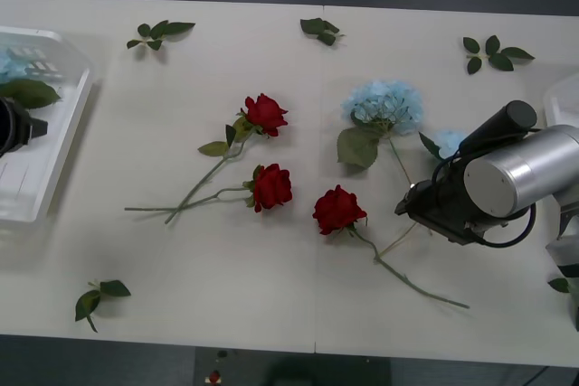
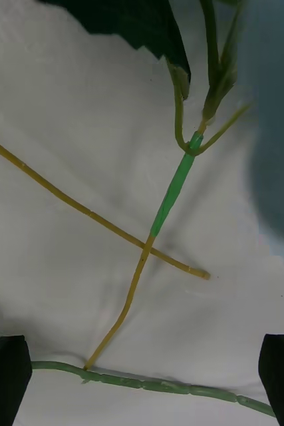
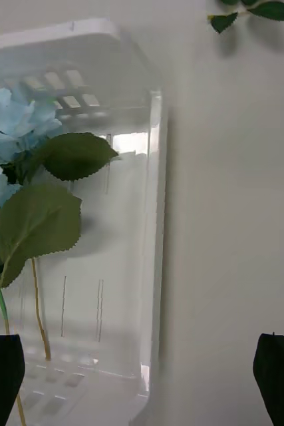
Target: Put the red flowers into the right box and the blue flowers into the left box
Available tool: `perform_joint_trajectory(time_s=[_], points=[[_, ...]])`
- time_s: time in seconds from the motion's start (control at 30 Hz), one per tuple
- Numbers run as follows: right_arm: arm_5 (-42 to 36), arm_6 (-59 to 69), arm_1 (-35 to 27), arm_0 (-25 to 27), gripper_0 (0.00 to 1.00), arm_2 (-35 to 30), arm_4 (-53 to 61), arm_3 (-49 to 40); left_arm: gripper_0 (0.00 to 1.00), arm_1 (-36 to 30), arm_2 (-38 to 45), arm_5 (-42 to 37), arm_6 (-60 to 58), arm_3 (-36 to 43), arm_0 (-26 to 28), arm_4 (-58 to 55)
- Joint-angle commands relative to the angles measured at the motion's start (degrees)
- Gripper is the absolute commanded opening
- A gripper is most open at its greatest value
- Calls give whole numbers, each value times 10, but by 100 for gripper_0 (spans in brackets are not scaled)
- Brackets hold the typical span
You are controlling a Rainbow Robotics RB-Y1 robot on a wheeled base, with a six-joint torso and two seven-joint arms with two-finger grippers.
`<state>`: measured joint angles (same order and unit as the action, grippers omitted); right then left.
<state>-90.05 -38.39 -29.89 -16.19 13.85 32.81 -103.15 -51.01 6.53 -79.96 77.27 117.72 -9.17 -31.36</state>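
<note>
The white worktop (image 1: 271, 314) runs the full width of the front view, a faint seam down its middle. At its near edge lies a leaf sprig (image 1: 98, 297) on the left.

The right hand (image 1: 418, 210) sits low over the worktop on the right, beside a thin stem running from the nearest rose. Its wrist view shows both black fingers (image 2: 6, 379) wide apart at the corners with a green stem (image 2: 148, 385) lying across between them, and two yellowish stems (image 2: 145, 249) crossing farther on, one wrapped in green tape.

The red flowers (image 1: 339, 210) lie loose mid-worktop: three roses, one just left of the right hand, two farther left with stems trailing leftward. Beyond the right hand lie the blue flowers (image 1: 384, 104), one large cluster with a big leaf and a smaller one beside the arm.

The left hand (image 1: 14, 126) hangs over the left box (image 1: 68, 146) at the left edge. Its wrist view shows black fingers (image 3: 278, 379) spread wide and empty, and a blue cluster (image 3: 8, 133) with two broad leaves lying inside the tray.

The right box's (image 1: 563, 97) rim shows at the far right.

Three more sprigs (image 1: 321, 31) lie along the far side; behind it the room is dark.
</note>
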Motion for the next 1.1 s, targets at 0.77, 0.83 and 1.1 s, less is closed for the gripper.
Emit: perform_joint_trajectory(time_s=[0.77,0.83,1.1], points=[[41,-23,17,-10,100,22,-41,52,100,19,-335,36,26,31,-164,117],[42,-22,19,-10,100,25,-46,56,100,22,-352,37,25,31,-171,118],[50,-17,21,-10,100,35,-54,61,100,24,-412,87,26,3,-197,124]])
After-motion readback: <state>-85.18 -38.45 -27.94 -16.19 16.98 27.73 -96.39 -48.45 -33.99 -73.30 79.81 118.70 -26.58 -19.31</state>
